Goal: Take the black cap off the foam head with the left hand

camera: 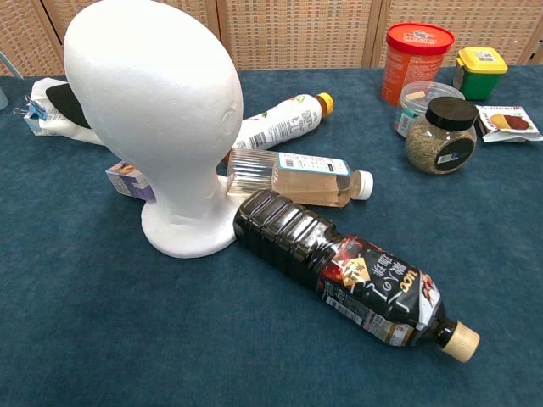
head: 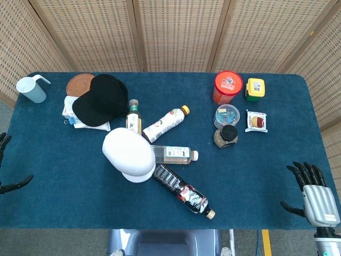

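Right robot hand [head: 318, 198] sat at the near right corner of the counter [head: 256, 176], fingers spread apart, holding nothing; left robot hand [head: 6, 176] was barely in frame at the near left edge, only dark fingertips showing, apart, nothing held; both were well apart from the objects. Nearest item was a dark drink bottle [camera: 339, 267] lying on its side, tan cap toward the near right, its base touching the foot of the foam head [camera: 157, 110]; foam head stood upright on the blue cloth, bare, no cap on it; a clear bottle [camera: 293, 178] of pale liquid lay just behind the dark bottle, white cap pointing right; a white-labelled bottle [camera: 280, 123] lay tilted behind that, orange cap to the far right; a small upright bottle [head: 133, 117] stood beside the head. Black cap [head: 101, 100] lay on the counter at the far left, resting over a white packet [head: 72, 109], well apart from the left robot hand; a round woven mat [head: 79, 84] sat partly under it; a pale jug [head: 32, 89] at the far left corner. Far right: black-lidded jar [camera: 441, 136], clear tub [head: 227, 115], snack packet [head: 256, 121], red tub [head: 228, 87], small yellow-lidded container [head: 254, 89].
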Available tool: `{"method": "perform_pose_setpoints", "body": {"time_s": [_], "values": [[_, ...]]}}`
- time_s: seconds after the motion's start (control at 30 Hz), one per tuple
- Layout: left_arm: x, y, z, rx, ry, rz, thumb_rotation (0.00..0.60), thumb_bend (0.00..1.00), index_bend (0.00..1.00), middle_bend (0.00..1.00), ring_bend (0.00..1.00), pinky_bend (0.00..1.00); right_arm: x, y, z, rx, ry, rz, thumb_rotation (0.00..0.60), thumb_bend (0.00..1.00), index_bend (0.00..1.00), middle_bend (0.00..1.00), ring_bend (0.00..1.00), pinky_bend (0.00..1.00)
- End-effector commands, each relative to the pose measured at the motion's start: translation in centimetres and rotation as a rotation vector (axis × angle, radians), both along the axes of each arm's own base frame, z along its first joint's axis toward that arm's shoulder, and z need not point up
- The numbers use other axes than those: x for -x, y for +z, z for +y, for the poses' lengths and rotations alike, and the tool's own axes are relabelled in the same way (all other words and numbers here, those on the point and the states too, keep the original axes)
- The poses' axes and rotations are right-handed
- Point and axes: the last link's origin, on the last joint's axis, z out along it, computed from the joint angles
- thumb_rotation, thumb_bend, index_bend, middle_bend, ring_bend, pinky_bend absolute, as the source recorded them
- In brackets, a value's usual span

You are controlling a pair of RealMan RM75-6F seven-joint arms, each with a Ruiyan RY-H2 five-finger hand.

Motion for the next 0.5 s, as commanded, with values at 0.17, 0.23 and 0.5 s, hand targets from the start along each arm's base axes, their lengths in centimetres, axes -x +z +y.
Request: {"method": "perform_pose_setpoints", "body": {"time_s": [0.17,0.23,0.5], "values": [[0.21,-0.07,-0.52,0.033,-0.011,0.017,0.6,0.06,0.0,0.0,0.0,0.04,-0.08,0.11,0.16,0.003,0.006,-0.002,0.6,0.05,0.16,0.13,0.0,0.0],[0.27,-0.23,-0.69,0.052,-0.008,0.019,0.6,0.06,0.0,0.0,0.0,0.04,-0.16,0.14,0.22,0.001,0.009,-0.006,0.6,0.05,0.16,0.13,0.0,0.0],[0.22,-0.22,-0.85,0.063,-0.004,0.024,0.6,0.06,0.0,0.0,0.0,0.04,-0.06,0.35,0.15,0.014,0.005,-0.007,0.6,0.05,0.16,0.13,0.0,0.0]]}}
